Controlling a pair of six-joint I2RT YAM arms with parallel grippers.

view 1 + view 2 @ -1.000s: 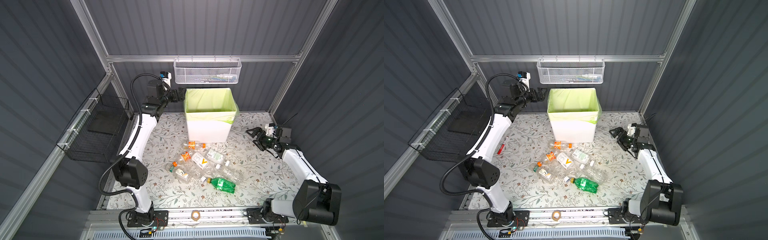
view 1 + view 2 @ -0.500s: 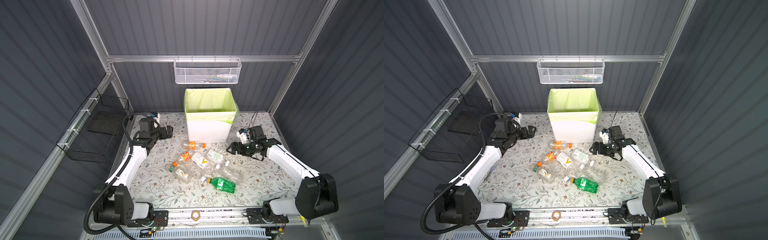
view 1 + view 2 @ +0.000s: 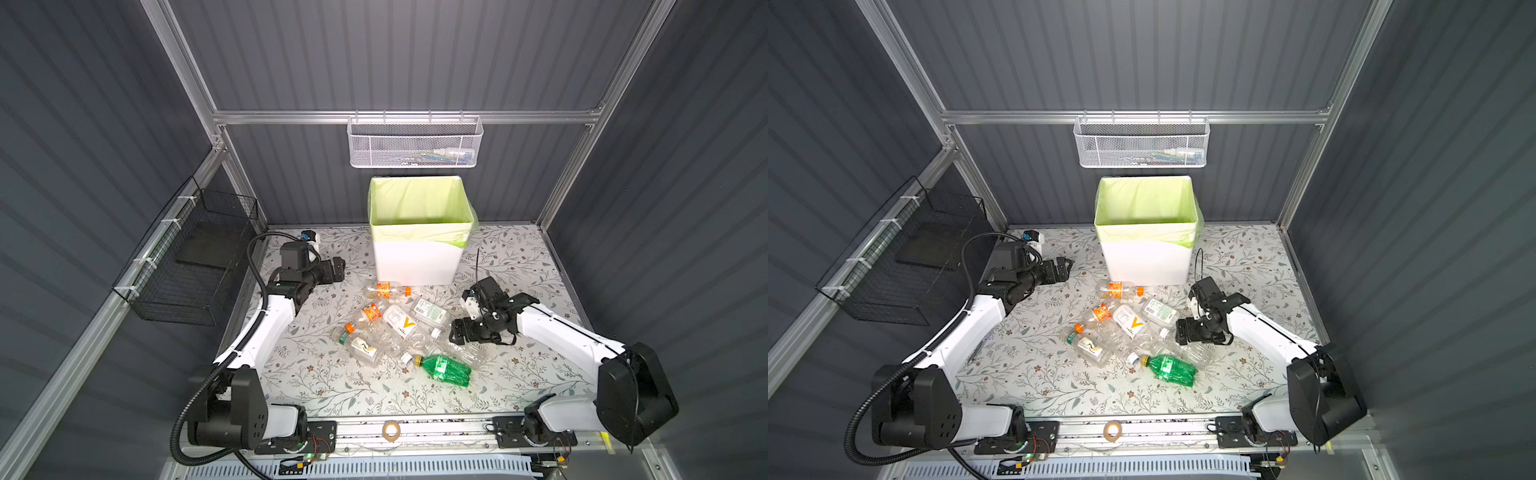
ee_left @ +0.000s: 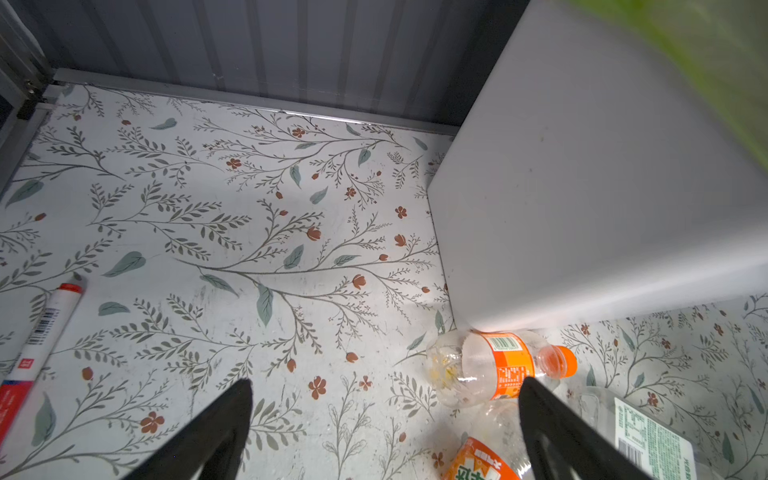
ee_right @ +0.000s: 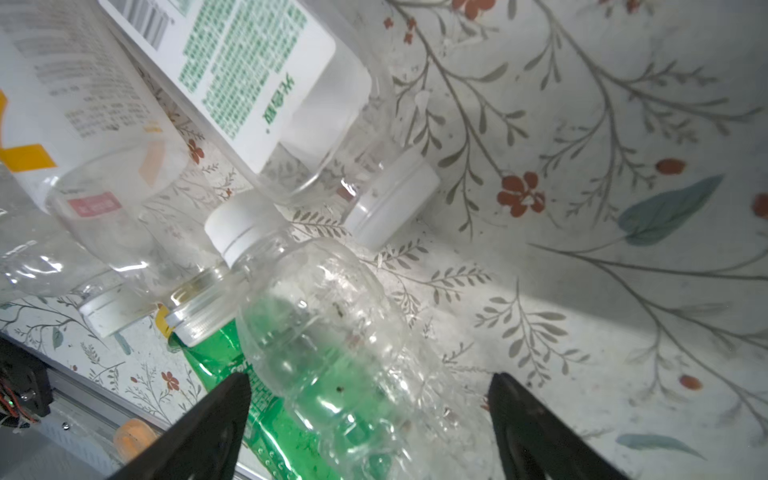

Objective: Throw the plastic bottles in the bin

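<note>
Bin [image 3: 415, 266] first: tall, white, lined with a pale green bag [image 3: 415, 199], at the back centre of the floral table [image 3: 316, 374]. Its open top shows the bag only. White mesh basket [image 3: 395, 145] on the back wall holds a few items too small to name. Black wire basket [image 3: 166, 299] on the left wall holds one dark flat slab [image 3: 203, 249].

Counts. Plastic bottles [image 3: 400, 324]: at least eight, in a loose pile on the table in front of the bin. The clear ones overlap, so I cannot tell the exact total. One green bottle [image 3: 446, 368] lies on the near side. Two carry orange labels; one orange-label bottle [image 3: 384, 289] lies just beside the bin's front wall. Grippers: two.

Left gripper [image 3: 338, 266]: fingers spread wide, nothing between them, over bare table left of the bin. Right gripper [image 3: 457, 332]: at the pile's right edge, fingers spread either side of a clear bottle [image 5: 332, 340], a gap showing on one side, not pinching it.

View differences. Left wrist view shows a red-and-white marker pen [image 4: 41, 328] flat on the table; I cannot find it in the top views. That view shows the bin's outer wall, not its opening. Right wrist view shows green print on a white label [image 5: 249, 62]; the top views reduce it to a speck. Both baskets appear in the top views alone.
</note>
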